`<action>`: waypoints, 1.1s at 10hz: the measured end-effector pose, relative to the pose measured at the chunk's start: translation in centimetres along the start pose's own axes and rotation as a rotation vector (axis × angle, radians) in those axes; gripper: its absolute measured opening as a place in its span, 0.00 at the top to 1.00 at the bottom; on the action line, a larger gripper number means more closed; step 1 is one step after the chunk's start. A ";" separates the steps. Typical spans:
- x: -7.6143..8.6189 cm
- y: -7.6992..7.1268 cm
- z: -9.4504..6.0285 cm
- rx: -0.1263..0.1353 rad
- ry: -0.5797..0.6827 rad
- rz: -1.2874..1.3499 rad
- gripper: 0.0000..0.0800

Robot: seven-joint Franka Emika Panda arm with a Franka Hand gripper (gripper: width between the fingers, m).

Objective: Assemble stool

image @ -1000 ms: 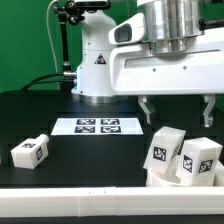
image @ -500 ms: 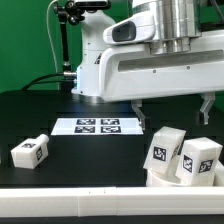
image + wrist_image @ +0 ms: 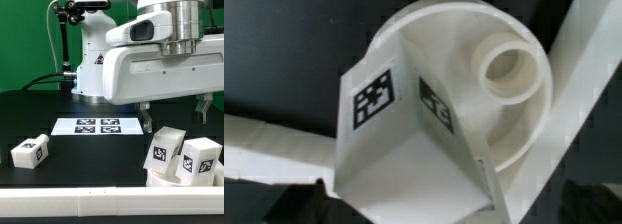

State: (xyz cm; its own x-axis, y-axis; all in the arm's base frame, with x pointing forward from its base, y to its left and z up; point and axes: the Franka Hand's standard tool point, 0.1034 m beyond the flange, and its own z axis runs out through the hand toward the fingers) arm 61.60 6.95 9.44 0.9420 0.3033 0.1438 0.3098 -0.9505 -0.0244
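The leg (image 3: 30, 151) and the round seat (image 3: 446, 40) look like smooth white plastic. The counter (image 3: 95, 155) is black and dull. The robot arm (image 3: 160, 72) is shiny white.

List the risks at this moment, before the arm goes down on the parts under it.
1. The open tool hangs above a leg with a second leg right beside it. A descending finger might clip one and shove the other.
2. The wrist view shows the seat close against a leg. A nudge there could shift both and spoil the grasp.
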 end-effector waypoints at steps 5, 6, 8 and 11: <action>-0.6 1.1 0.7 -0.026 -0.027 -0.246 0.19; -0.7 1.1 0.8 -0.026 -0.030 -0.236 0.19; -0.8 1.2 0.9 -0.026 -0.032 -0.233 0.34; -0.9 1.5 0.9 -0.029 -0.032 -0.201 0.57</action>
State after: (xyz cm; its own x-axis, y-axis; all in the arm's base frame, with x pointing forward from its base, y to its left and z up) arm 61.36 5.35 8.40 0.8653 0.4886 0.1115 0.4885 -0.8720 0.0301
